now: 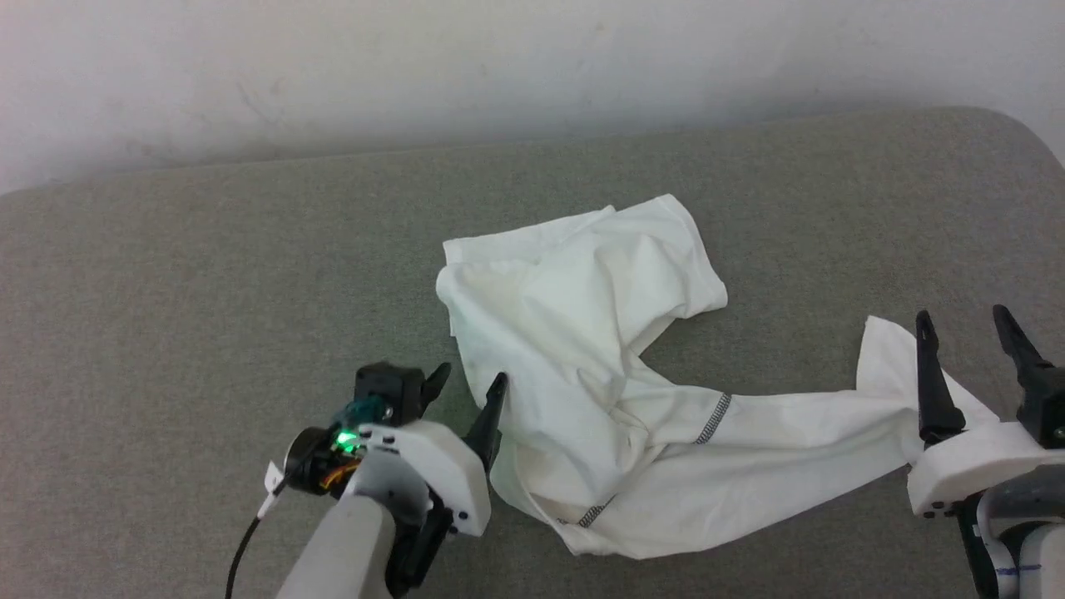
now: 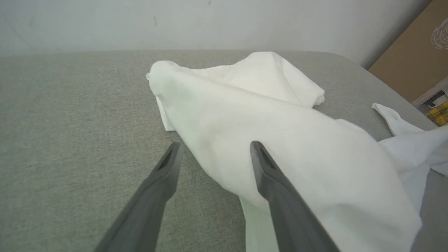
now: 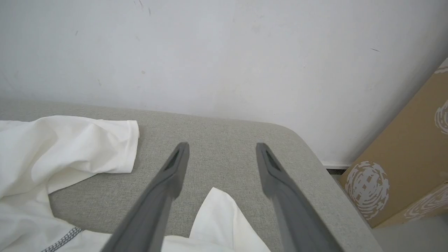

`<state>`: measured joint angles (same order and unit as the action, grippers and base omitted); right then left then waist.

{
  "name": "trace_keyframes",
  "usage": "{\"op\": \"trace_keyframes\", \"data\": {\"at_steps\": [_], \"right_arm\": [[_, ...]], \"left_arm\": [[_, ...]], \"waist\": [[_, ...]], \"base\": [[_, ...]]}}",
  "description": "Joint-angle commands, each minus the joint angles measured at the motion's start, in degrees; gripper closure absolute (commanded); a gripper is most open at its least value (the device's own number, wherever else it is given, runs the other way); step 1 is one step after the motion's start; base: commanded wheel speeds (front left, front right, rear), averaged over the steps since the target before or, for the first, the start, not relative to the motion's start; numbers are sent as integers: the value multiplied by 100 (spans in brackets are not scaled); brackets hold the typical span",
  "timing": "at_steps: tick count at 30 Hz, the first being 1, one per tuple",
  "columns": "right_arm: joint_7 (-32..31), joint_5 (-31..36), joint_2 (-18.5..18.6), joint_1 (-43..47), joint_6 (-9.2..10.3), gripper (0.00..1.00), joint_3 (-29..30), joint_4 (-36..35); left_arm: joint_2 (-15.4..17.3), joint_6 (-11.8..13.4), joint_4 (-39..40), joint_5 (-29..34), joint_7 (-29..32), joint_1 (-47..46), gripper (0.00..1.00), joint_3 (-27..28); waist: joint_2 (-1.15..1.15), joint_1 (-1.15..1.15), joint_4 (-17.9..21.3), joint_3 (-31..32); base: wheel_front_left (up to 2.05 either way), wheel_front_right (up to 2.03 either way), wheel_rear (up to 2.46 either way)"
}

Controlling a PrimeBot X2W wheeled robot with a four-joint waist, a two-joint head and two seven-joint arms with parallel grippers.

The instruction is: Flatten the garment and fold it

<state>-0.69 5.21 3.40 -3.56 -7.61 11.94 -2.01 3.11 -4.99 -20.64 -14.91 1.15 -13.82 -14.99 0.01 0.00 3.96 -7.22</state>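
Now | one garment crumpled | two grippers: left gripper spread empty, right gripper spread empty

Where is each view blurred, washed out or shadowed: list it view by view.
Head view: soft even light, the white shirt nearly blown out, its zigzag stitching legible. Left wrist view: the left gripper blurs toward the lens, shirt folds washed flat. Right wrist view: the right gripper likewise soft low down; wall sharp.

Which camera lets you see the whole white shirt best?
The head view: the shirt lies nearly whole on the grey surface, crumpled, one part stretched rightward. The left wrist view gives a close bunched mound of it; the right wrist view gives a hemmed flap and a corner.
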Motion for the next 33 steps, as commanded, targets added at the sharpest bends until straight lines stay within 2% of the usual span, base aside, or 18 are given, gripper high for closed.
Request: {"op": "trace_keyframes", "data": {"at_steps": [1,8,9,10,11,12,15,18,25,29,33], "right_arm": [[61,21,-28,-39,12,0,-18,10],[231,-69,-49,10,12,0,-160,271],[247,-90,-50,14,12,0,-179,310],[247,-90,-50,14,12,0,-179,310],[264,-108,-50,12,12,0,-197,343],[278,-127,-50,8,12,0,-213,375],[299,-149,-51,13,12,0,-255,468],[307,-147,-51,38,12,0,-275,520],[246,-153,-52,192,12,0,-227,554],[202,-164,-52,288,12,0,-261,580],[116,-189,-52,348,12,0,-312,634]], "left_arm": [[-5,-5,-180,-35,328,-278,0,-40],[114,134,-996,101,1232,-850,0,-169],[138,124,-1101,122,1328,-867,38,-209],[138,124,-1101,122,1328,-867,38,-209],[150,105,-1170,119,1368,-874,91,-235],[156,84,-1204,101,1352,-869,100,-246],[174,50,-1206,-12,1118,-788,100,-183],[228,128,-1026,-101,670,-671,100,-13],[478,551,69,-291,-306,-159,100,608],[652,897,818,-312,-414,387,100,933],[690,1071,1169,-421,-74,1048,100,1025]], "waist": [[-1,0,173,-192],[-1,0,336,-405],[-1,0,339,-413],[-1,0,339,-413],[-1,0,338,-416],[-1,0,329,-409],[-1,0,232,-313],[-1,0,76,-166],[-1,0,-497,130],[-1,0,-861,207],[-1,0,-1166,242]], "base": [[0,0,0],[0,0,0],[0,0,0],[0,0,0],[0,0,0],[0,0,0],[0,0,0],[0,0,0],[0,0,0],[0,0,0],[0,0,0]]}}
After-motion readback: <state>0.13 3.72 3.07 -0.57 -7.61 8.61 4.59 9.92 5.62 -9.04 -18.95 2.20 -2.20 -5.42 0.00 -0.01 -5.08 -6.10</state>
